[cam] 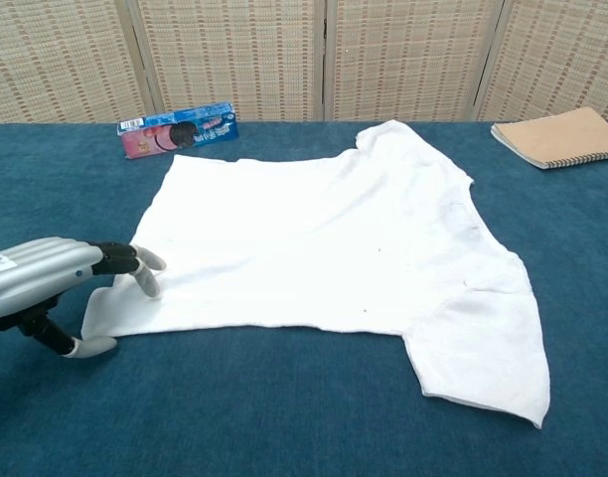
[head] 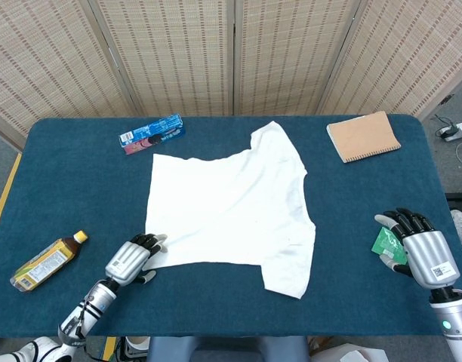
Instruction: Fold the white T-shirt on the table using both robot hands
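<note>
The white T-shirt [head: 231, 215] lies spread flat on the blue table [head: 72, 173], also filling the chest view as the T-shirt [cam: 324, 248]. My left hand [head: 131, 259] is at its near-left corner. In the chest view the left hand [cam: 51, 278] has its fingertips [cam: 147, 273] resting on the cloth, and the thumb lies on the table just outside the corner, apart from the fingers. My right hand [head: 421, 253] is near the table's right edge, far from the shirt, fingers loosely bent and holding nothing; the chest view does not show it.
A green packet [head: 384, 243] lies on the table below my right hand. A tan notebook [head: 363, 136] sits at the back right, a blue snack box [head: 151, 133] behind the shirt's far-left corner, and a drink bottle [head: 46, 262] lies at the front left.
</note>
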Robot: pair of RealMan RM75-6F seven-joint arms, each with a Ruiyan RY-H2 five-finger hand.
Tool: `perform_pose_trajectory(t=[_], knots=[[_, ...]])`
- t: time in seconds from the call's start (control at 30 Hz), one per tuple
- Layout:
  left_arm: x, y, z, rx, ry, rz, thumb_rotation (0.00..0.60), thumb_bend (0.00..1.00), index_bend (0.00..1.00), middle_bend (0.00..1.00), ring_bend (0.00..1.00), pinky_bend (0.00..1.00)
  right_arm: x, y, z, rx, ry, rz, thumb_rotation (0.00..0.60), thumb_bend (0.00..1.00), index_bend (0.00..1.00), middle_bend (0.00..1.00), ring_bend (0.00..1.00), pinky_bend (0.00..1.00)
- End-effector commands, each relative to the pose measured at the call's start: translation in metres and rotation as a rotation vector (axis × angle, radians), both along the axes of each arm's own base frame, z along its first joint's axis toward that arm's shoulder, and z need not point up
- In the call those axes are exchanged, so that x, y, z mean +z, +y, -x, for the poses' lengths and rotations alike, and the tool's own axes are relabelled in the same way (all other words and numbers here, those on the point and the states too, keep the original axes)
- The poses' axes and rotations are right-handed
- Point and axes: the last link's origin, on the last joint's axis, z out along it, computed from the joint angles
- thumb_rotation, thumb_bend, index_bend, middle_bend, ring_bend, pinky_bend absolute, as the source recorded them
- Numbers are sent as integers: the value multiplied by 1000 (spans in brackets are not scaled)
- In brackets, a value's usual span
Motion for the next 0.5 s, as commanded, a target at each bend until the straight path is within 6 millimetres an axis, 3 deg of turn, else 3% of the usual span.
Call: perform_pose_trajectory(t=[0.03, 0.5], knots=[[-2, 2, 0, 4, 10, 0, 600, 293, 366, 166, 156, 163, 0, 0, 1, -3, -3, 1, 600, 116, 261, 250, 166, 240], [-5, 12, 2, 17, 20, -32, 600, 293, 437, 174, 160, 163, -1, 1, 5, -18, -6, -2, 600, 115, 261, 250, 166, 240]])
